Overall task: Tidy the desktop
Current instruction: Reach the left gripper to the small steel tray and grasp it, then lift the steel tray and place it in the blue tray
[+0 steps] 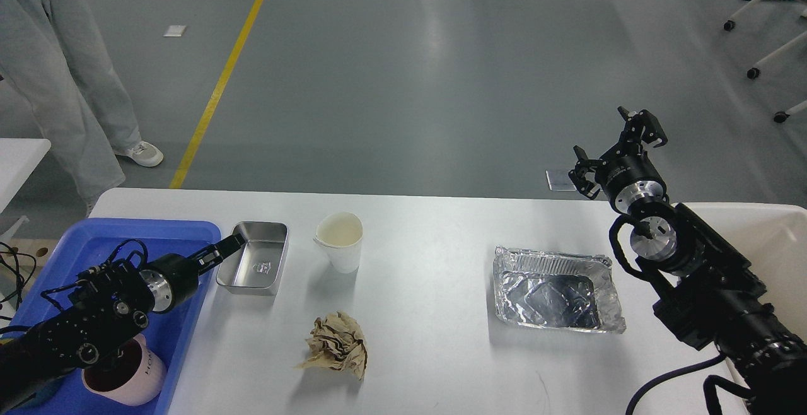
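Observation:
The white desktop (435,352) carries a small steel tray (253,258), a white paper cup (340,241), a crumpled brown paper ball (337,344) and a dented foil container (555,289). My left gripper (227,248) reaches from above the blue tray, and its tip is at the steel tray's left rim. Its fingers are dark and cannot be told apart. My right gripper (615,149) is open and empty, held high over the desktop's far right edge, above and behind the foil container.
A blue plastic tray (189,320) at the left holds a pink mug (123,377) under my left arm. A white bin (772,238) stands at the right behind my right arm. A person's legs (60,87) stand at the far left.

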